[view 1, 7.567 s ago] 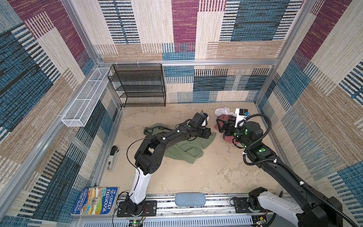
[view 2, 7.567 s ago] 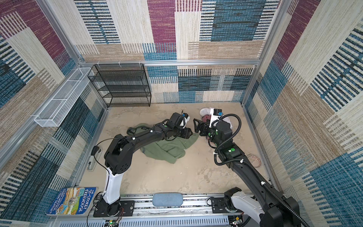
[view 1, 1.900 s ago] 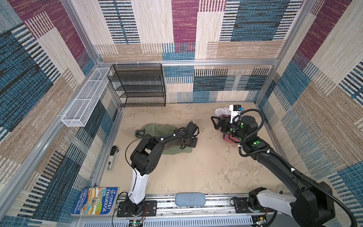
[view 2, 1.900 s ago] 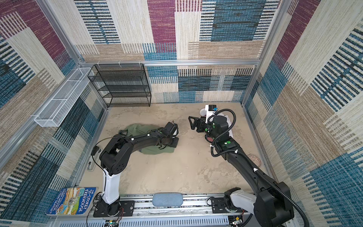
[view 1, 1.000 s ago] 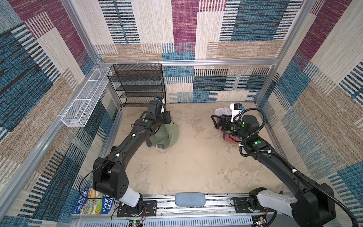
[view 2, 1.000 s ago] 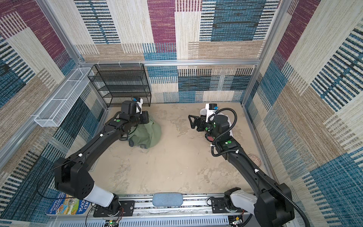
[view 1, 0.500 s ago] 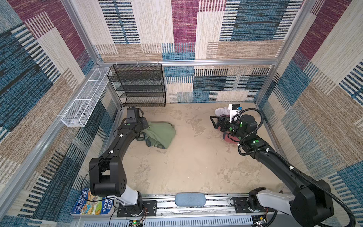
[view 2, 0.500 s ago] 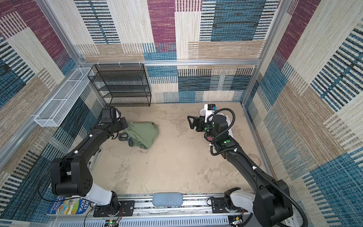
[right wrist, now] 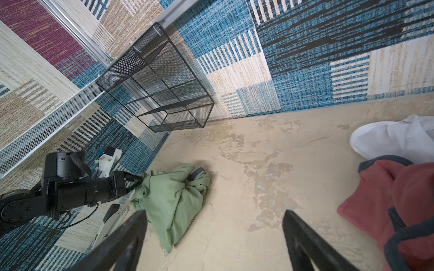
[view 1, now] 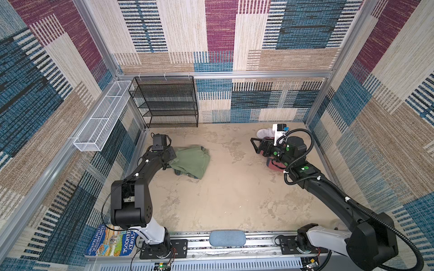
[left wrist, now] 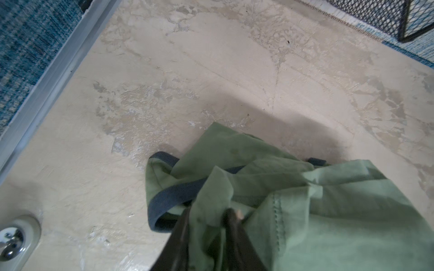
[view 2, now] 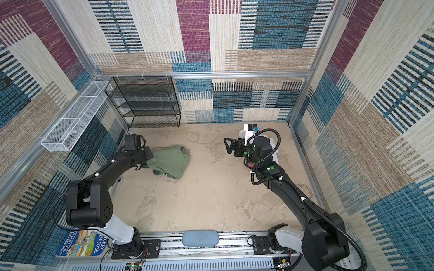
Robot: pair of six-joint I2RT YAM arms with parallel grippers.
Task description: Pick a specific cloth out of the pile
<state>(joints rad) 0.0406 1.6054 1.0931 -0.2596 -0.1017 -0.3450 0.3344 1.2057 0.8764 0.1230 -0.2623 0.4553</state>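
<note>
The cloth [view 1: 191,162] lies bunched on the floor [view 1: 234,199] at nine o'clock, well apart from the pile [view 1: 273,164] at three. Risk: a fold snags and drags on any retreat, since it sits between the left gripper's [left wrist: 209,225] narrow jaws. Whether they grip it is unclear. The right gripper [right wrist: 213,218] gapes wide, empty.

You have bright, even, diffuse light in both top views. The bench [view 1: 223,192] shows no glare, and shadows there are faint and soft-edged. The walls [view 1: 387,117] splay outward toward the picture corners, a wide-angle stretch. In the left wrist view, a broad soft shadow lies on the bench beyond the cloth [left wrist: 340,211]. The left gripper [left wrist: 207,215] looks dark and blurred there. In the right wrist view, the right gripper [right wrist: 213,213] is out of focus, while the far wall stays crisp.
</note>
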